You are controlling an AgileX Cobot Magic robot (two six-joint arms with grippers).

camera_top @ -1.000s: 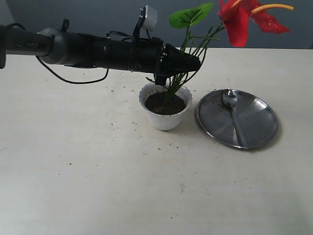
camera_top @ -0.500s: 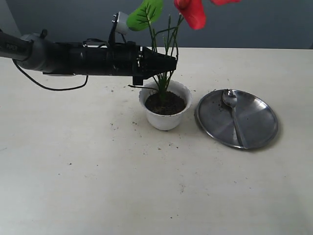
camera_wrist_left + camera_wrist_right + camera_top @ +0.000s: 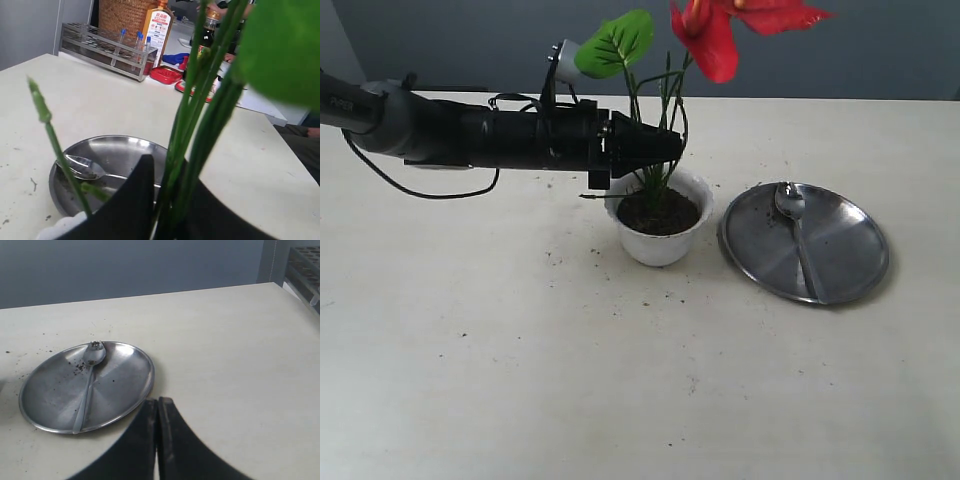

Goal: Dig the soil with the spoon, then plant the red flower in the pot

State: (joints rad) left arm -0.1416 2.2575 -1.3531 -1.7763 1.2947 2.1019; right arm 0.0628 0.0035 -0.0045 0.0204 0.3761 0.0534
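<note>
left gripper clamps red flower stems above pot (bottle label unreadable); right gripper closed, empty; spoon beside pot.

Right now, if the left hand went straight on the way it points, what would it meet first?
Beyond the red flower stems it grips, the left hand points over the steel plate; probably it would meet neither that plate nor the table, though depth is unclear.

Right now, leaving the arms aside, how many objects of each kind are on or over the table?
Red flower: 1
White pot: 1
Steel plate: 1
Spoon: 1
Total: 4
</note>
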